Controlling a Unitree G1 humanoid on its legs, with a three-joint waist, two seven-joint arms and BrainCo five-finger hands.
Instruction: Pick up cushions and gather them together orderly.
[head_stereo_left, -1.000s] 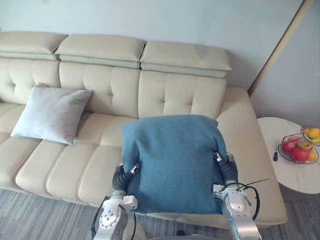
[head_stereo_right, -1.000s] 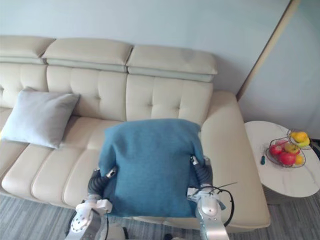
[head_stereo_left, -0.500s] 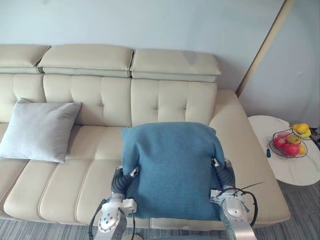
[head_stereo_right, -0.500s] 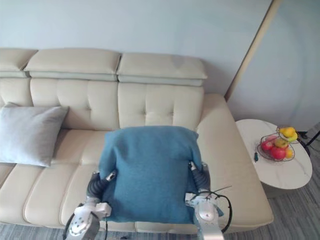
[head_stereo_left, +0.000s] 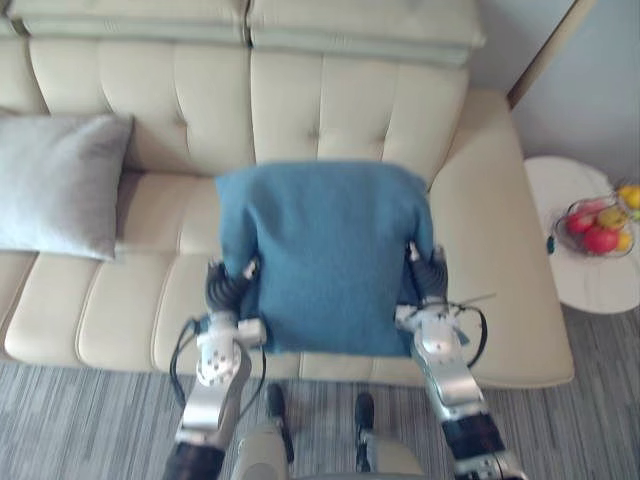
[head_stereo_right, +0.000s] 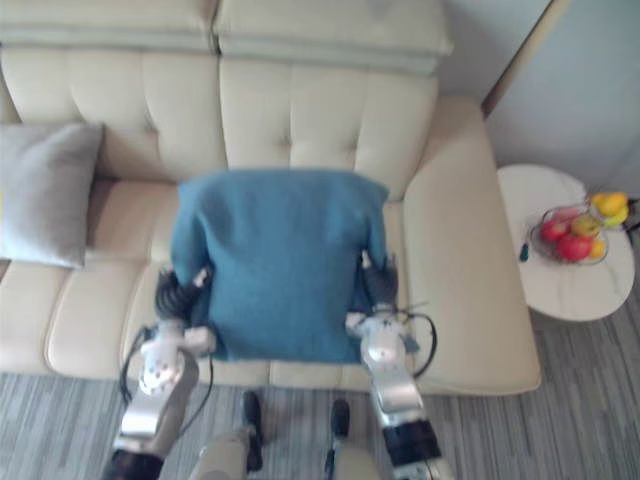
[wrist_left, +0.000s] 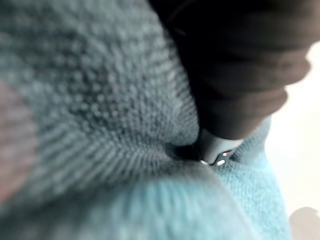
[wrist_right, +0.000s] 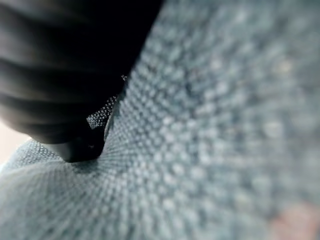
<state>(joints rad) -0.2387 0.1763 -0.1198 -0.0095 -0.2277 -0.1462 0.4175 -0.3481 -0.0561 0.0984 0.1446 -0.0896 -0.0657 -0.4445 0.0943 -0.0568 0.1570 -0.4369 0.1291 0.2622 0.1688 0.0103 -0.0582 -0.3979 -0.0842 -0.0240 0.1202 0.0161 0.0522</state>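
The fingers of both hands are buried in the blue cushion (head_stereo_left: 325, 250), so their curl cannot be told. The left hand (head_stereo_left: 228, 288) and right hand (head_stereo_left: 430, 275) press its opposite edges, holding it over the sofa (head_stereo_left: 330, 90) seat. There are two cushions: this one and a grey cushion (head_stereo_left: 55, 185), well apart against the backrest. Pickup looks done; gathering remains.

Left hand (head_stereo_left: 226, 289), right hand (head_stereo_left: 430, 281) stretched forward, level, apart
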